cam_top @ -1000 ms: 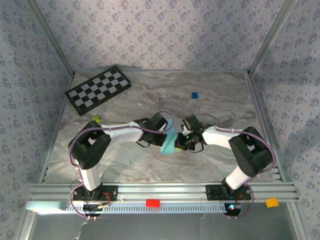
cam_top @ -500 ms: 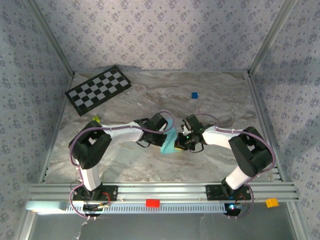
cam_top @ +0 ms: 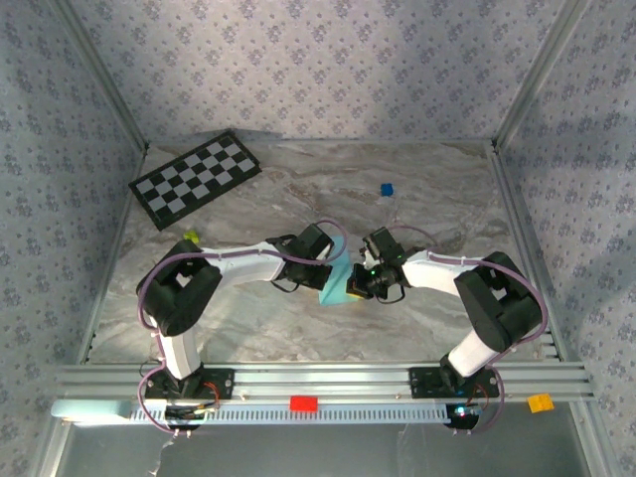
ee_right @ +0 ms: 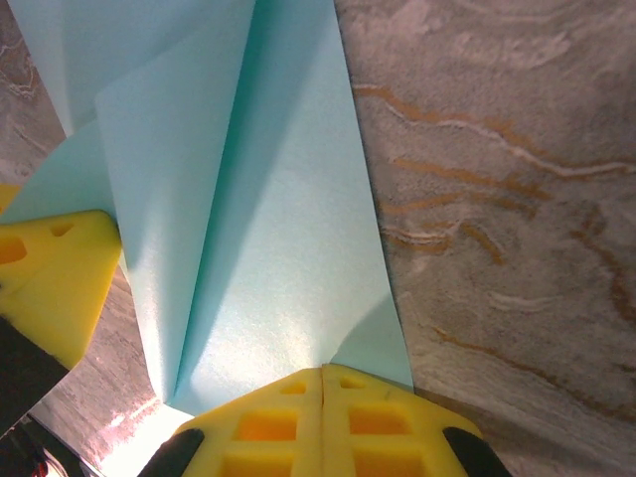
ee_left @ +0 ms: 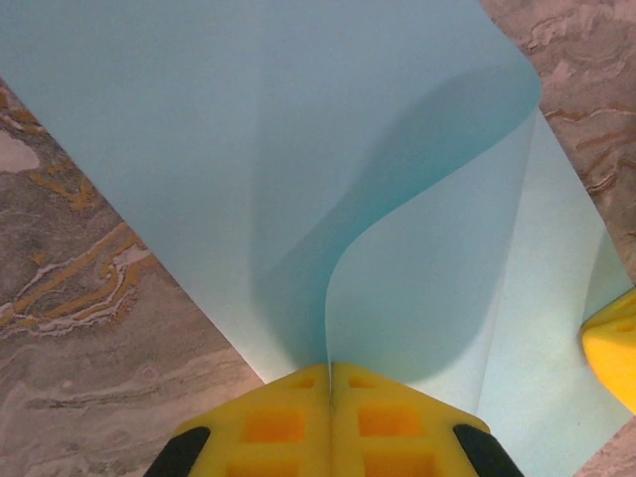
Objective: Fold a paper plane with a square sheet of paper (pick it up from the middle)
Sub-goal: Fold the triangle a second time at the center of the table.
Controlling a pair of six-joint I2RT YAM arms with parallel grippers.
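Scene: two arms meet at the middle of the overhead frame, over the marbled surface (cam_top: 437, 199), with a blue sheet caught between them.
Left tool (ee_left: 330, 373): its yellow pads are pressed fully together at the bottom of the left wrist view. A curling flap of the sheet runs down into the seam, so it appears to be pinching the paper.
Right tool (ee_right: 323, 373): also pressed shut, at the bottom edge of the right wrist view. The foot of a creased panel ends to the left of its pads.
Square sheet of paper (cam_top: 336, 282): it sits just below centre in the overhead frame, between the two tools. It is partly folded, with one flap bowed upward and a straight crease running toward the top of the right wrist view. The rest lies on or close to the surface.
What has changed: over the past second, nothing visible. Arms, tools and sheet sit where they were, and both grips have stayed closed.
What it means: likely a pause in mid-fold, with the paper held steady while a crease is set or the next fold is lined up. No dart shape has formed yet, so most of the folding seems to lie ahead.
Also in frame: a checkerboard (cam_top: 196, 178) at upper left and a small blue cube (cam_top: 387, 189) right of centre, toward the top, both well apart from the work.
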